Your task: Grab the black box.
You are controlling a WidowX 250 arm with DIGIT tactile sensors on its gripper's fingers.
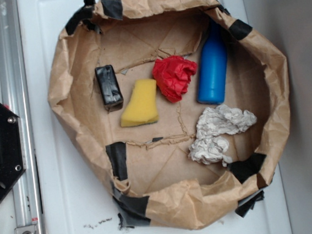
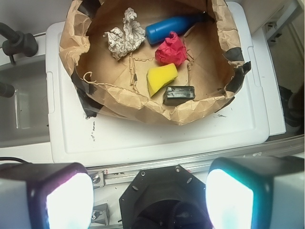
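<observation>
Reaching the black box (image 2: 179, 94) should be done from above, clear of the yellow sponge (image 2: 160, 79) just beside it; the end effector (image 2: 150, 200) is spread wide.

Exterior view looking straight down, close over the brown paper basin (image 1: 62, 65). Wrist view high and pulled back, tilted down past two glowing fingertips (image 2: 64, 200), same basin (image 2: 76, 43) seen about a quarter turn round. Shared: basin and contents.
</observation>
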